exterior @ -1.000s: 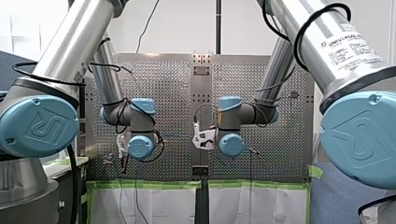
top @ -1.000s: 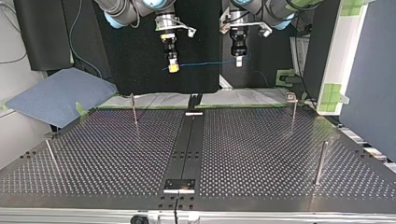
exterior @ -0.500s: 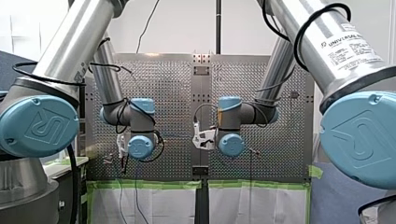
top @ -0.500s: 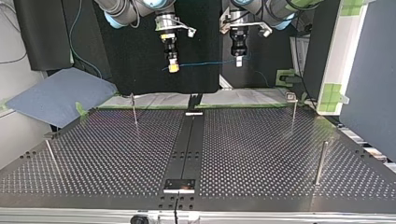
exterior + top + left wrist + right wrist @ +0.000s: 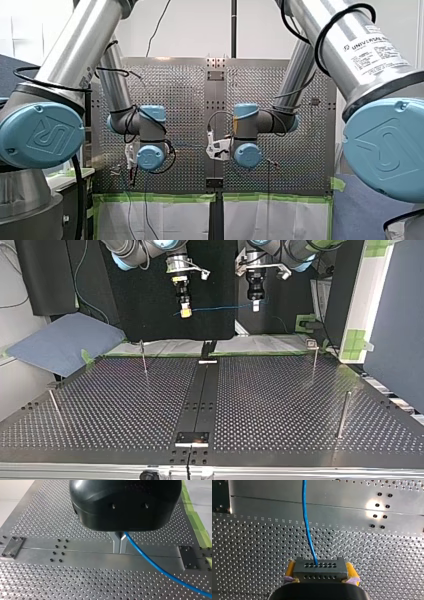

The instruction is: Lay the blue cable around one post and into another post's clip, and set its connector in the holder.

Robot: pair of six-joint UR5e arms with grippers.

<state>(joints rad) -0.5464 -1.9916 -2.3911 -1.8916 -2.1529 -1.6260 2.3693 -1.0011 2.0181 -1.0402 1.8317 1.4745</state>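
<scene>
In the top view both grippers hang high above the table's far edge. Between them runs the blue cable (image 5: 220, 307), nearly level. My right gripper (image 5: 185, 312) is shut on the dark grey connector (image 5: 320, 569); its yellow pads (image 5: 290, 568) clamp the block's two sides. The blue cable (image 5: 308, 525) leaves the connector's face and runs ahead. My left gripper (image 5: 119, 540) has its metal fingers shut on the blue cable (image 5: 155, 565), which trails off to one side. In the top view my left gripper (image 5: 255, 305) hangs at the right of my right one.
Thin posts stand on the perforated table (image 5: 280, 405): one far left (image 5: 143, 357), one far right with a clip on top (image 5: 314, 357), one near right (image 5: 343, 415) and one near left (image 5: 55, 407). A small plate (image 5: 191, 438) sits on the dark centre strip near the front edge.
</scene>
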